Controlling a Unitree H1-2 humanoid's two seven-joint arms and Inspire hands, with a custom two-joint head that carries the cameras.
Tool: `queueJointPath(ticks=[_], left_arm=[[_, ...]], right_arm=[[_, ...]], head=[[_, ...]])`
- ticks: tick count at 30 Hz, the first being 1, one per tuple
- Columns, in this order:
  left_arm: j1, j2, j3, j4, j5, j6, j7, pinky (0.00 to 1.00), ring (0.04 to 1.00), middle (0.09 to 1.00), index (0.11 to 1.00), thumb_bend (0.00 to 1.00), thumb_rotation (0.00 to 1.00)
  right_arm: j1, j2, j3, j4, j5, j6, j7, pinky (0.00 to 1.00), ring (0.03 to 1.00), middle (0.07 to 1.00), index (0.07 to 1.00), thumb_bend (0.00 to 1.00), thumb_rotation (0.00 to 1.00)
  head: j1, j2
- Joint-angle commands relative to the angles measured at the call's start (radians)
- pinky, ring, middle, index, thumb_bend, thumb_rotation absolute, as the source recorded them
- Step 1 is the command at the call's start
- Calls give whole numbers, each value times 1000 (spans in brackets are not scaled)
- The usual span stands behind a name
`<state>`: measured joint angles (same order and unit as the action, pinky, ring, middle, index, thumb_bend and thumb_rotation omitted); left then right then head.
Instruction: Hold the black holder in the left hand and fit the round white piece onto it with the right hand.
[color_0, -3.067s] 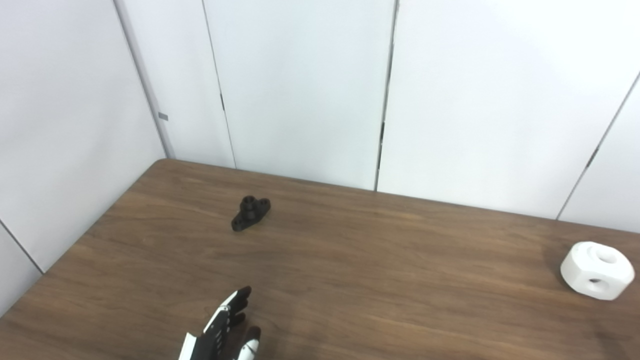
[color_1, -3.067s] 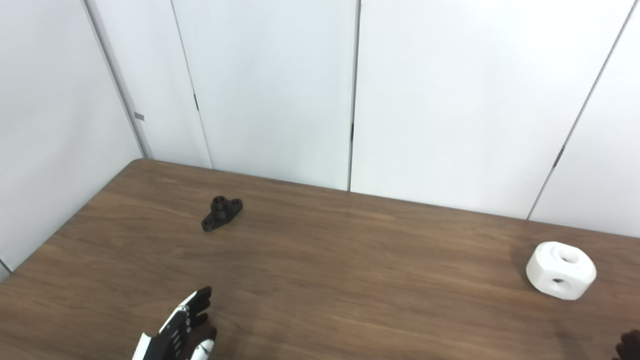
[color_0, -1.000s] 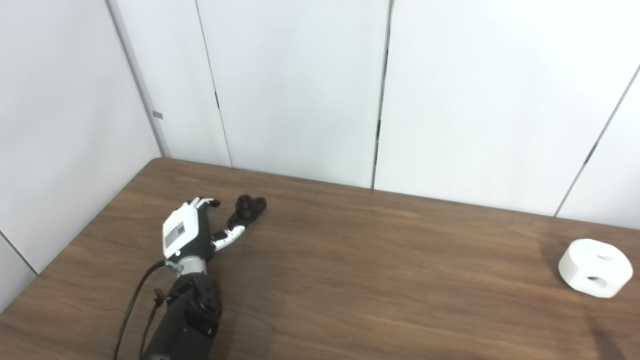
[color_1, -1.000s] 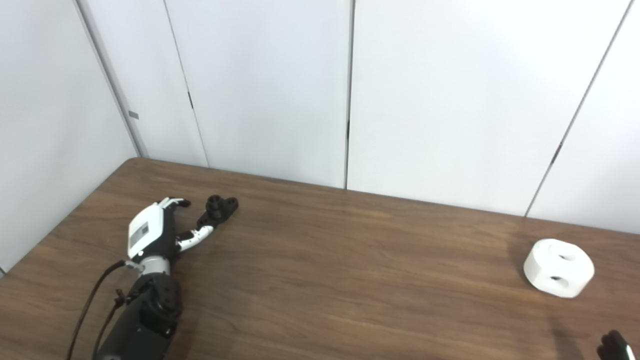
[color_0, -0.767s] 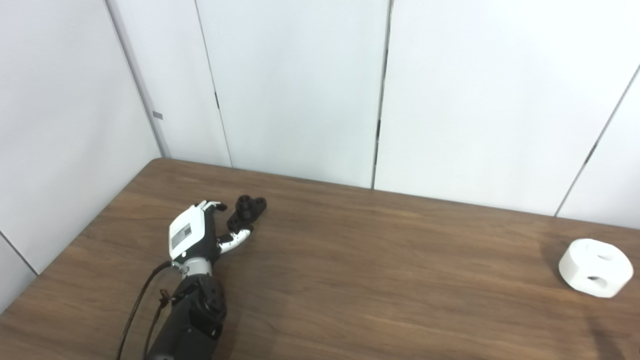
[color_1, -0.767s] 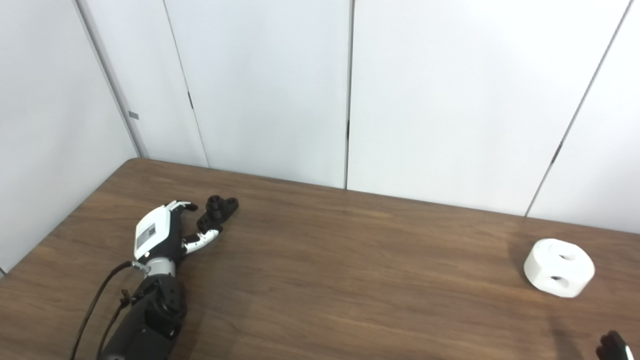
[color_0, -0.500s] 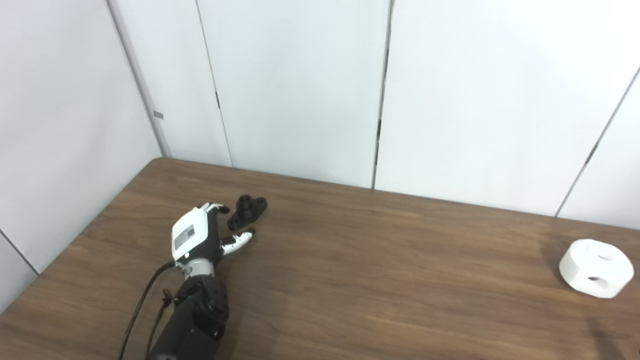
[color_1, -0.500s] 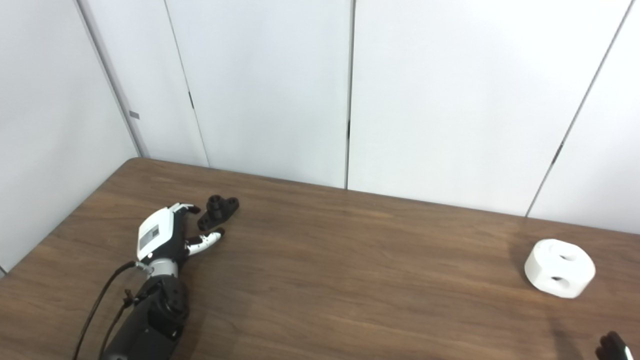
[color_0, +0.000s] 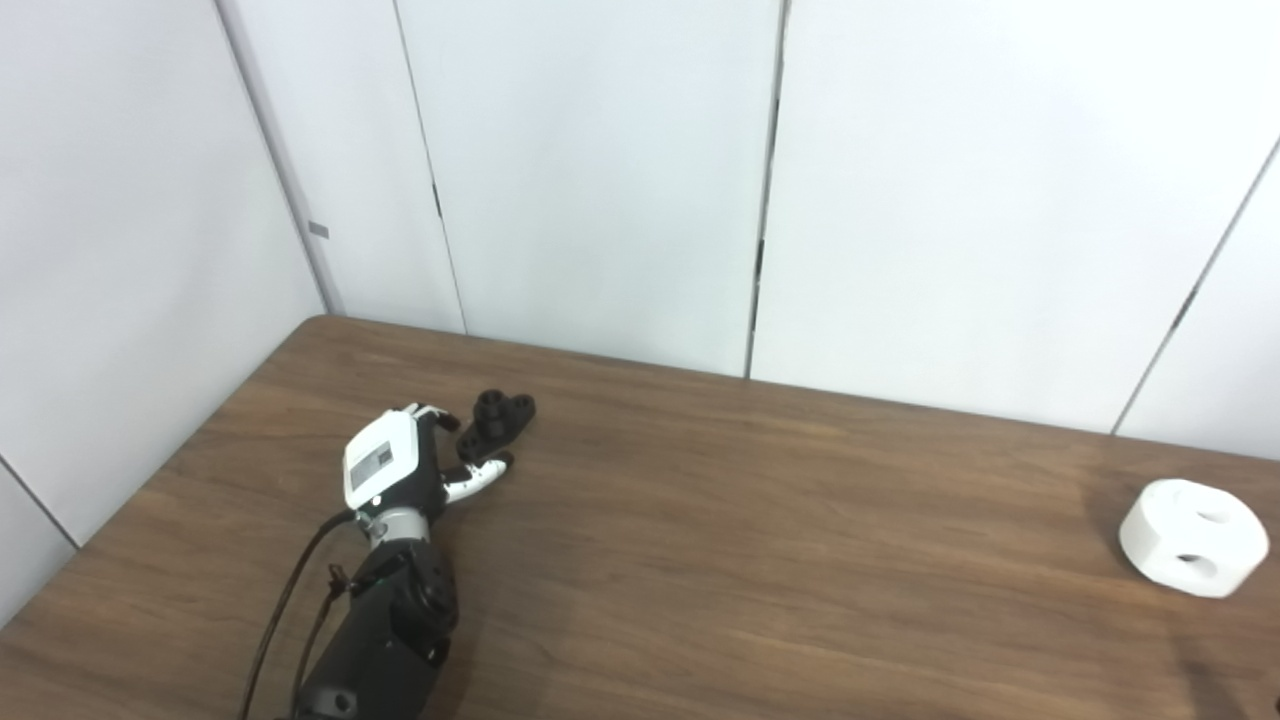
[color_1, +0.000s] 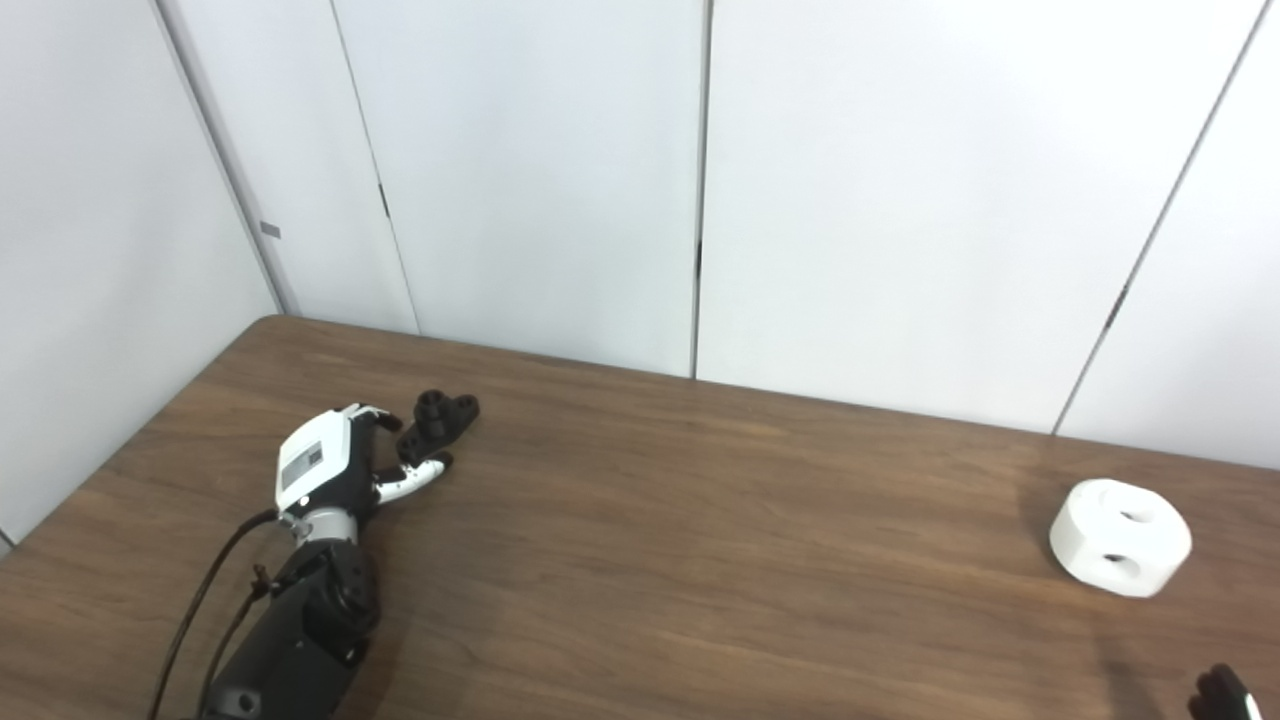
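Fingers of the left hand (color_0: 395, 468) stood spread and empty around the holder's (color_0: 496, 420) near end, its long axis running away toward the far right.

Black holder (color_0: 495, 424) far left, round white piece (color_0: 1193, 537) far right.

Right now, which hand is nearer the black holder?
Left. The left hand sits right beside the black holder, fingers around its near end. The right hand is barely in view at the bottom right corner.
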<state>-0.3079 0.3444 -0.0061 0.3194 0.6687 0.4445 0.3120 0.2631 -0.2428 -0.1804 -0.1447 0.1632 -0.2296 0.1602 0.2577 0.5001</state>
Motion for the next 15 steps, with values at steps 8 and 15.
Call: queueJointPath(ticks=[8, 15], left_arm=[[-50, 33, -6, 1, 10, 5, 18, 964, 948, 881, 676, 756, 354], [-47, 20, 10, -6, -25, -22, 26, 975, 950, 875, 618, 739, 299]], right_arm=[[37, 50, 37, 42, 15, 10, 2, 1000, 1000, 1000, 1000, 529, 997], [38, 52, 36, 38, 15, 13, 0, 1000, 1000, 1000, 1000, 503, 1000]], head=[[1, 2], [0, 3]])
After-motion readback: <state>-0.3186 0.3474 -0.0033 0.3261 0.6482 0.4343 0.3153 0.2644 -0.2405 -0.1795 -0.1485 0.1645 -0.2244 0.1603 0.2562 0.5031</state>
